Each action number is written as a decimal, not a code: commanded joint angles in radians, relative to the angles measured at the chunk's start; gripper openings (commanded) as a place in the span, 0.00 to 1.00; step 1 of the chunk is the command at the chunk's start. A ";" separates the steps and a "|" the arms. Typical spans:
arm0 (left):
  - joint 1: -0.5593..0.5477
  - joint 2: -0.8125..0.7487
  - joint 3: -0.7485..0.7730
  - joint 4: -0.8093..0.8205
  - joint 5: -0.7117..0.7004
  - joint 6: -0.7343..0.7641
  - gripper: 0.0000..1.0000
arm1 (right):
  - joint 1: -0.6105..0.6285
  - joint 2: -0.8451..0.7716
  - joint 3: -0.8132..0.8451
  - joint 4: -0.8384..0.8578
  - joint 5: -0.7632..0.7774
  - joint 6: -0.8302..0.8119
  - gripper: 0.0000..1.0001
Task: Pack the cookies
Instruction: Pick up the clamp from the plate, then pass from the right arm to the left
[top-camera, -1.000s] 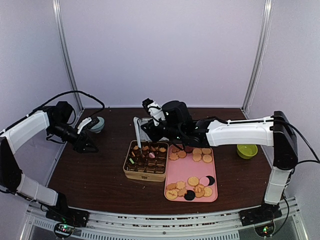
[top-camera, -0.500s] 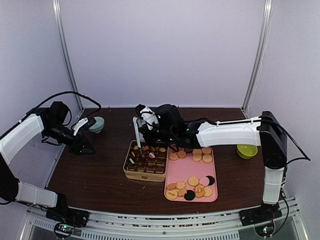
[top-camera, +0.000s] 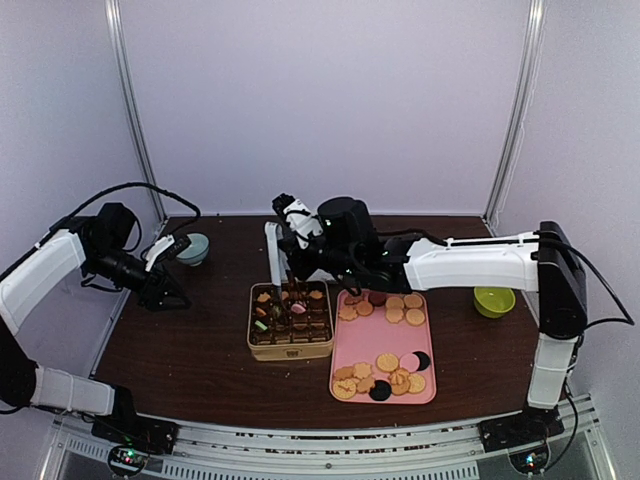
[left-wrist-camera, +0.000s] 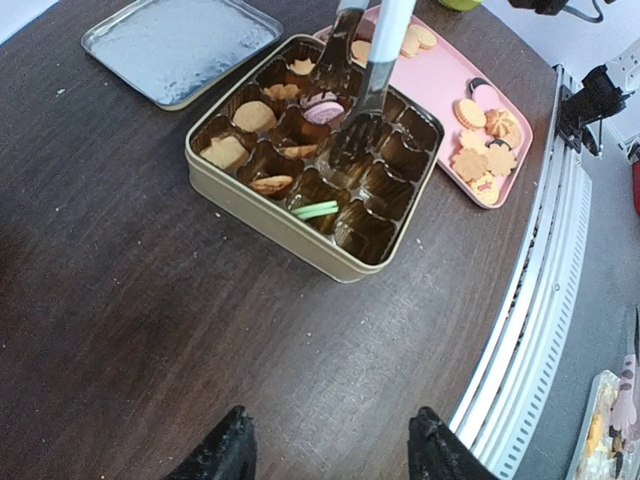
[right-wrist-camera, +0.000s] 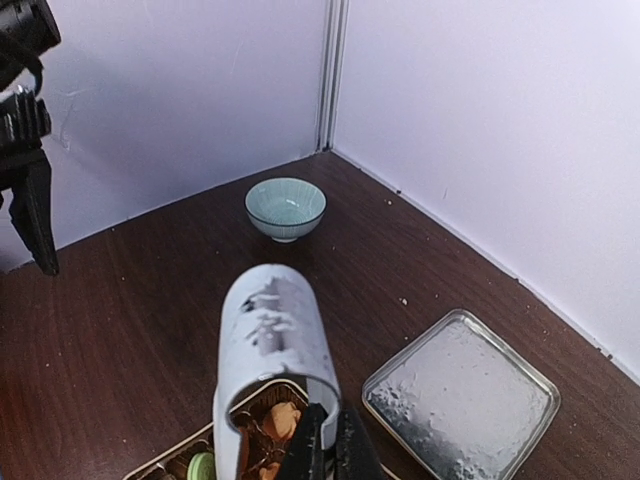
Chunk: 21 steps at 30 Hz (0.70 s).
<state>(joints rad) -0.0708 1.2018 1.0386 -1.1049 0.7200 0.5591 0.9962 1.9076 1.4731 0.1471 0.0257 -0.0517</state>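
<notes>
- cookies (top-camera: 385, 362) lie on a pink tray (top-camera: 360, 335) by the bench's (top-camera: 190, 350) near edge;
- just left, a tin (top-camera: 290, 347) holds more in its compartments;
- right pincer (right-wrist-camera: 327, 442) clenched on tongs (top-camera: 272, 255) reaching into the tin;
- left pincer (left-wrist-camera: 330, 445) released, empty, near the left edge;
- teal bowl (top-camera: 193, 247), far-left corner

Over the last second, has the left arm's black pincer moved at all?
Yes. In the top view the left arm's black pincer has shifted slightly to the left, drawing away from the pale teal ceramic bowl, which has stayed in place.
</notes>
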 joint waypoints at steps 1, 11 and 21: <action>0.008 -0.020 -0.009 -0.013 0.034 -0.007 0.55 | 0.002 -0.104 -0.022 0.056 0.003 -0.027 0.00; -0.043 0.036 0.076 -0.013 0.143 -0.012 0.65 | 0.030 -0.245 -0.132 0.196 0.044 0.041 0.00; -0.246 0.092 0.221 0.106 0.305 -0.166 0.69 | 0.080 -0.378 -0.275 0.428 0.011 0.275 0.00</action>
<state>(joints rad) -0.2401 1.2896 1.2098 -1.0958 0.9318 0.4957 1.0542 1.5833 1.2312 0.4137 0.0441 0.1101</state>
